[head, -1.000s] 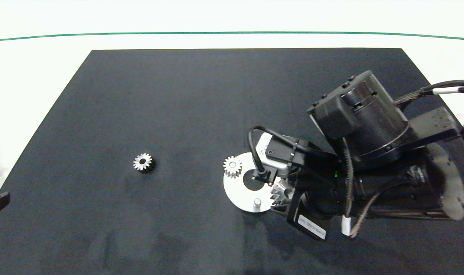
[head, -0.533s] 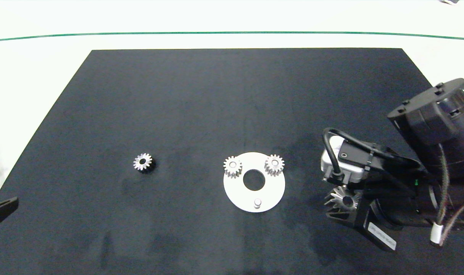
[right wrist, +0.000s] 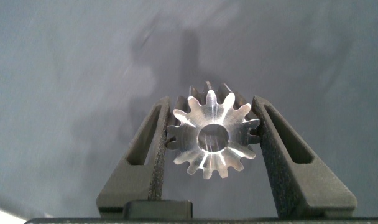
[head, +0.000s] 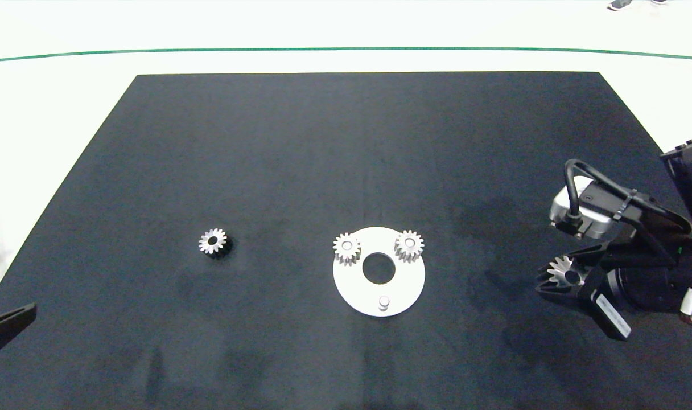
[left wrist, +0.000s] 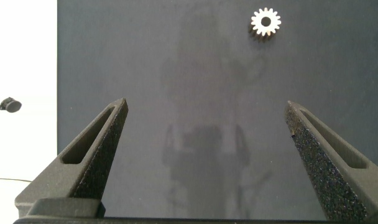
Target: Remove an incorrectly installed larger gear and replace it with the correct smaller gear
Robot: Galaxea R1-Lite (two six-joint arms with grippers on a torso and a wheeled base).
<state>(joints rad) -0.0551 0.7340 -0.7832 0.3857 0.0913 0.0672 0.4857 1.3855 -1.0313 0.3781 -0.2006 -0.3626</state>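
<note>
- Right gripper (head: 559,277) near right edge of dark mat (head: 346,142), jaws clamped on the larger gear (head: 563,272), one finger on each flank.
- In right wrist view, the larger gear (right wrist: 211,137) sits between both fingers (right wrist: 153,149), teeth touching inner pads, open centre hole facing camera; long pointed teeth fan out past finger tips.
- Held clear of the mat; whether lifted high or low can't tell.
- White round plate (head: 354,285) w/ big centre hole lies well apart from right jaws, toward mat middle.
- Two pin-centred gears on the plate: one (head: 346,247) on plate's far-left side, other (head: 409,245) on side nearer the right jaws.
- Bare short pin (head: 384,302) stands on plate's near edge, no gear on it.
- The smaller gear (head: 213,242) lies flat on the mat, beyond the plate from right jaws, well apart from them; nearer the left gripper's side.
- Left gripper (head: 4,327) at the mat's near-left corner, only a dark finger tip showing in head view.
- In left wrist view, left gripper (left wrist: 207,115) jaws wide apart, nothing between; bare mat under them.
- Same view: the smaller gear (left wrist: 265,22) ahead of the left jaws, well apart, nearer the line of one finger (left wrist: 319,149) than the other.
- White surface (head: 346,28) around the mat; green line (head: 346,49) across its far part.
- Shoe (head: 622,4) barely visible at far edge.
</note>
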